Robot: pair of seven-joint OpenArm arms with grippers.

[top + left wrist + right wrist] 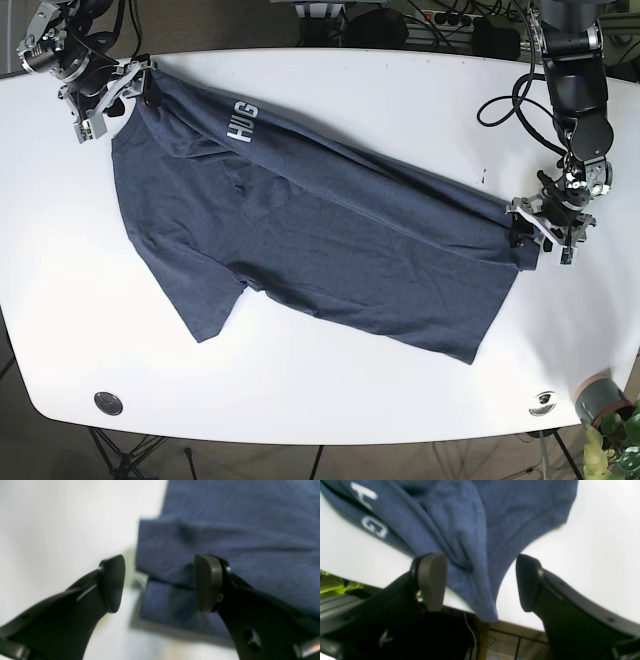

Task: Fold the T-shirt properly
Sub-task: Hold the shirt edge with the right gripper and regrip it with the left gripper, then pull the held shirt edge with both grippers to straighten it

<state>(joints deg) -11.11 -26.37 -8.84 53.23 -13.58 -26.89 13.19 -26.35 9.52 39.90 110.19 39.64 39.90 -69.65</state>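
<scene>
A dark blue T-shirt (320,240) with white lettering (241,122) lies spread diagonally on the white table (400,100). My right gripper (110,100) is at the shirt's far left corner, by the table's edge. In the right wrist view it (480,582) stands open, with a bunched fold of the T-shirt (470,530) hanging between its fingers. My left gripper (540,232) sits at the shirt's right corner. The left wrist view shows it (160,582) open just above a folded edge of the T-shirt (225,530), holding nothing.
A black cable (500,105) loops over the table at the left arm's base. Two small round fittings (108,403) (544,402) sit near the front edge. A grey pot with a plant (600,400) stands off the front right corner. The table's edge (515,626) runs right below my right gripper.
</scene>
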